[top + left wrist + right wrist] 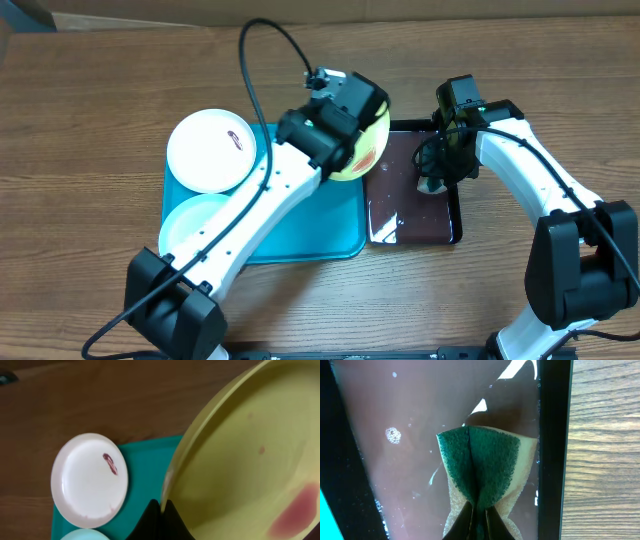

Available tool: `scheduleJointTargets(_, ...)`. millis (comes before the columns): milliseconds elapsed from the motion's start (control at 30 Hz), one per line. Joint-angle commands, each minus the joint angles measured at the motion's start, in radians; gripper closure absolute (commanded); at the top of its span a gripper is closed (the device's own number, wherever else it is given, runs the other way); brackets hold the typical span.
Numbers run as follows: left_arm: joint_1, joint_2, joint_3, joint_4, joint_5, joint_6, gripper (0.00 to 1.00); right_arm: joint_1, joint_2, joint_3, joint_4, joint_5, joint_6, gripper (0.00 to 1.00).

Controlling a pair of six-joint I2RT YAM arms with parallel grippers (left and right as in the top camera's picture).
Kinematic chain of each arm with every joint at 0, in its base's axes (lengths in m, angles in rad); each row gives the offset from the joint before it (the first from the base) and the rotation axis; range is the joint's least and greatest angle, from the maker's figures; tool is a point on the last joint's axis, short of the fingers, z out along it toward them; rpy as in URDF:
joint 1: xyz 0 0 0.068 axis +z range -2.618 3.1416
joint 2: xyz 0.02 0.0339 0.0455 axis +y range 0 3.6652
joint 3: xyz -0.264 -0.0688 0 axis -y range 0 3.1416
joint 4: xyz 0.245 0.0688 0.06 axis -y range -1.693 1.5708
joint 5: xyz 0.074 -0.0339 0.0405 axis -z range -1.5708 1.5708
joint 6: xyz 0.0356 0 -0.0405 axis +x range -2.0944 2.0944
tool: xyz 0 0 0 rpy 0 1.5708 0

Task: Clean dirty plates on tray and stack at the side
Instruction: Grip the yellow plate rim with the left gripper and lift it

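Observation:
My left gripper (161,510) is shut on the rim of the yellow-green plate (250,465), held tilted above the right edge of the turquoise tray (300,240); the plate (368,150) has a red-brown smear. The white plate (211,150) with a smear lies on the tray's far left corner, also in the left wrist view (90,480). The light blue plate (192,222) lies on the tray's near left. My right gripper (479,512) is shut on a green-and-yellow sponge (482,465), pinched and folded, over the black tray (415,190) of brownish water.
The black glossy tray (555,435) stands right of the turquoise tray, its rim next to bare wooden table (605,450). The left arm (250,220) lies across the turquoise tray. A black cable (262,60) arcs over the far table.

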Motion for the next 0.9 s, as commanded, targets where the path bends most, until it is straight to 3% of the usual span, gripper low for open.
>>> scheduleJointTargets(0, -0.047, -0.033, 0.029, 0.020, -0.184, -0.002, 0.96, -0.003, -0.003, -0.003, 0.005, -0.002, -0.006, 0.96)
scheduleJointTargets(133, -0.090, -0.033, 0.029, 0.072, -0.279, 0.016, 0.96, -0.003, -0.003, -0.003, 0.005, -0.002, -0.006, 0.96)
scheduleJointTargets(367, -0.131, -0.033, 0.029, 0.202, -0.318, 0.107, 0.96, -0.003, -0.003, -0.003, 0.005, -0.002, -0.006, 0.96)
scheduleJointTargets(867, -0.137, -0.033, 0.029, 0.347, -0.459, 0.133, 0.96, -0.003, -0.003, -0.003, 0.006, -0.002, -0.006, 0.96)
